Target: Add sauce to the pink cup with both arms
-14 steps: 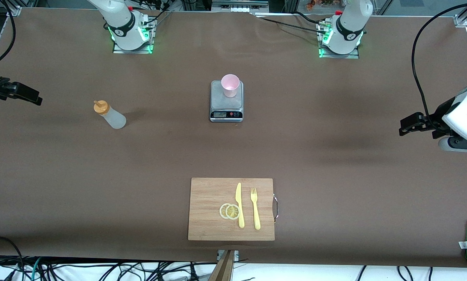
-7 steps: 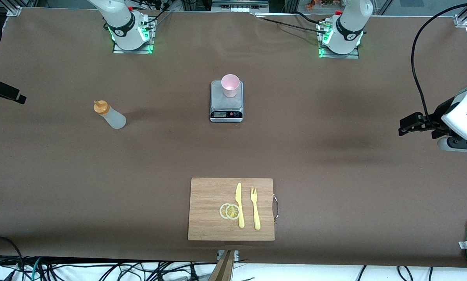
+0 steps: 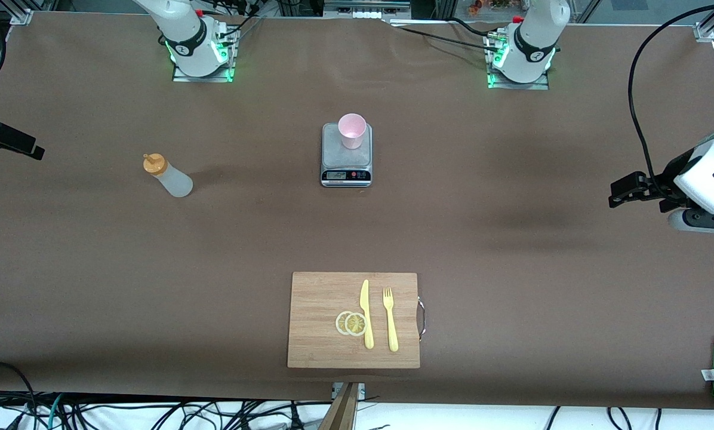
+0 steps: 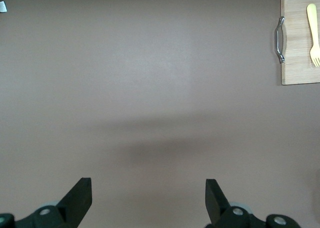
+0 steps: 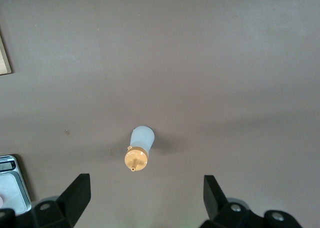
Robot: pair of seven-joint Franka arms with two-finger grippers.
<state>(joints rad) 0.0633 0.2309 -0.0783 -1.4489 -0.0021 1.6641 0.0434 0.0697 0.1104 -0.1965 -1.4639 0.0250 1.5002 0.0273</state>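
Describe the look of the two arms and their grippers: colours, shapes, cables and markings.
Both arms are white, rounded segments with black joint bands, on metal base plates lit green. The left arm trails a black cable and ends in a black two-finger left gripper. The right arm ends in a matching black right gripper. The wrist views show wedge-shaped black fingers.

Robotics lab, bolted arm bases (image 3: 200, 57), loose cables (image 3: 154, 412), covered table (image 3: 512, 269)

Scale (image 3: 346, 156) mid-table; cutting board (image 3: 321, 322) with knife (image 3: 366, 313), fork (image 3: 390, 318), lemon slices (image 3: 351, 323).

White arms (image 3: 533, 42), black end effectors (image 3: 625, 192)
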